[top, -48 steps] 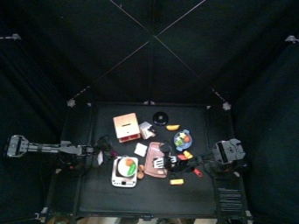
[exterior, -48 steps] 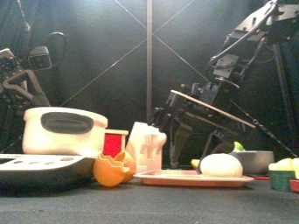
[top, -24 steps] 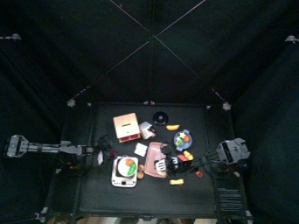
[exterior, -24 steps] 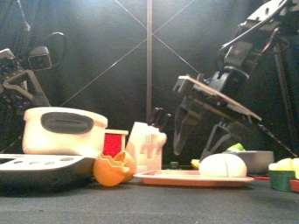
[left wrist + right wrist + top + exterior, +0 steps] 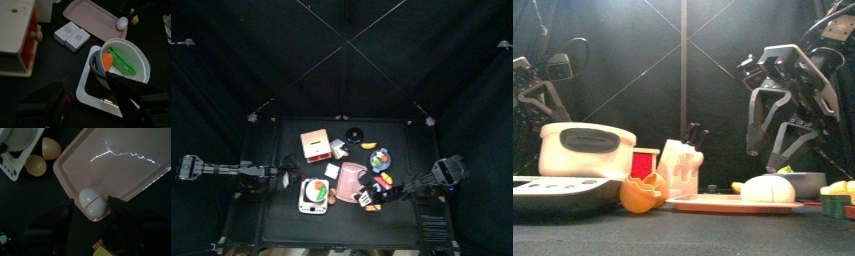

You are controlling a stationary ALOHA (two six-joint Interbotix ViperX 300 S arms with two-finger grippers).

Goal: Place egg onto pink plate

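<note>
Egg is lying on the pink plate, right at its edge, below the wide-open jaws of the right gripper. Lifting straight away is looking safest, since any sideways brush could be rolling it off.

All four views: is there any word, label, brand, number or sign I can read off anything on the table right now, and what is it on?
None: no readable text in any view.
The pink plate, the egg at its edge and the white tray are unmarked.
The white cubes carry faint dots, too blurred to count.
Small items in the top view are too small to check.
</note>
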